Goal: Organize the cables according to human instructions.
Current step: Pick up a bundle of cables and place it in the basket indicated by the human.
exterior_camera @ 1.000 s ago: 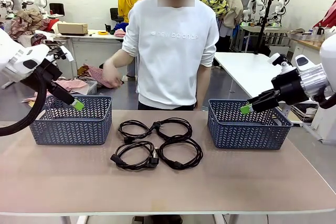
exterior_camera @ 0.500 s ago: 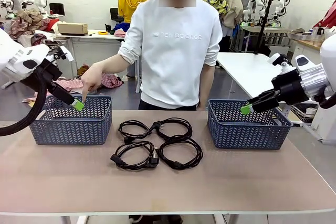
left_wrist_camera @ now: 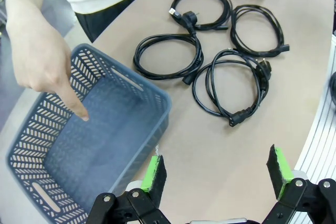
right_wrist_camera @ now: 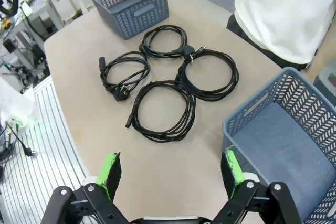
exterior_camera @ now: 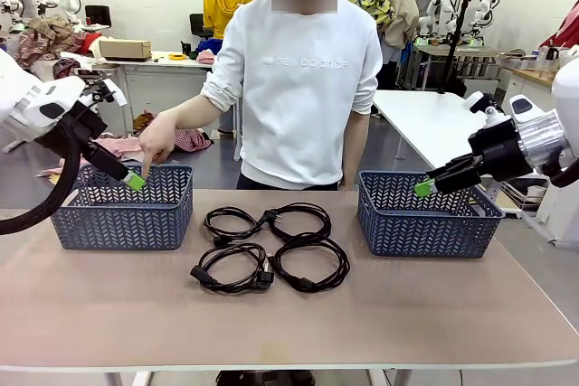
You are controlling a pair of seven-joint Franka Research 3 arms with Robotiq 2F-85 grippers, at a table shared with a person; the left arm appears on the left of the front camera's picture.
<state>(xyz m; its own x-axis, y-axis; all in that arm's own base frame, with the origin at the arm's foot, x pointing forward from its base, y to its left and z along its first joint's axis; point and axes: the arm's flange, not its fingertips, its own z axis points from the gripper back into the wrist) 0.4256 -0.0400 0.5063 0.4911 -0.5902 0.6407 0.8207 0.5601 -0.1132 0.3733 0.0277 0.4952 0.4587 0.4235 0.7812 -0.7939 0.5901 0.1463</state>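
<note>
1. In the right wrist view, the right basket [exterior_camera: 425, 223] is cut off by the picture's edge. Only part of its bare floor shows.
2. In the left wrist view, the near corner of the left basket [exterior_camera: 122, 219] runs out of the picture. Its near wall is blurry.
3. In the front view, the left arm's thick black hose covers a corner of the left basket.
4. The person's hand [exterior_camera: 156, 142] points one finger down into the left basket. I cannot tell if the fingertip touches it.
5. The floor of the left basket shows bare under the finger.
6. The four black cables [exterior_camera: 303, 240] are in neither basket. They lie on the desk [exterior_camera: 289, 323] between the two baskets, close together, each in a ring of loops.
7. The left end effector [left_wrist_camera: 216, 169] is wide apart and holds nothing. It hangs over the left basket's near edge.
8. The right end effector [right_wrist_camera: 170, 168] is wide apart too and holds nothing. It hangs by the right basket, well apart from the cables.
</note>
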